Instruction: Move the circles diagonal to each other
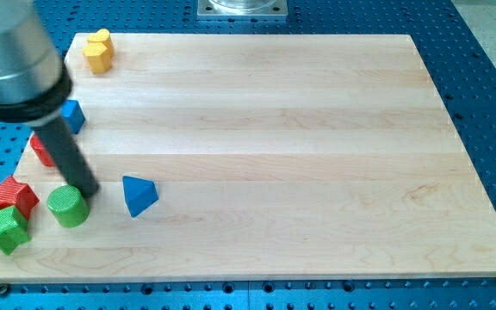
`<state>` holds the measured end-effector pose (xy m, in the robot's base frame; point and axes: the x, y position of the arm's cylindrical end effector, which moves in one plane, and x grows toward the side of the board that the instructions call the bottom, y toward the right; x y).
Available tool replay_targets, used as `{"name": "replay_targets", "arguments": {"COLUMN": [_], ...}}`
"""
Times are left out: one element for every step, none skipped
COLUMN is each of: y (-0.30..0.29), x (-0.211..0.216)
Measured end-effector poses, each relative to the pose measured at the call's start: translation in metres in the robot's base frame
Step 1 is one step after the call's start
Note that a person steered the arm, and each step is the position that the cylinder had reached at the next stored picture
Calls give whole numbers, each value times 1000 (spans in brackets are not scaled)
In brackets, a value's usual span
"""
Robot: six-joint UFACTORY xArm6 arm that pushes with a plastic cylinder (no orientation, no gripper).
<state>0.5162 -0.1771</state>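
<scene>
A green circle block (67,206) lies near the board's lower left. My tip (87,190) rests right at its upper right edge, touching or nearly so. A red block (42,150) sits further up the left side, partly hidden behind my rod; its shape cannot be made out. A blue triangle block (138,195) lies just right of my tip, apart from it.
A red star (12,197) and a green star (3,229) sit at the lower left, next to the green circle. A blue block (73,115) is partly hidden by the rod. A yellow block (98,51) sits at the top left corner of the wooden board (300,138).
</scene>
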Motion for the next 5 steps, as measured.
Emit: {"name": "replay_targets", "arguments": {"y": [35,34,-8,-31,-23], "x": [19,-12,-8,15,31]}}
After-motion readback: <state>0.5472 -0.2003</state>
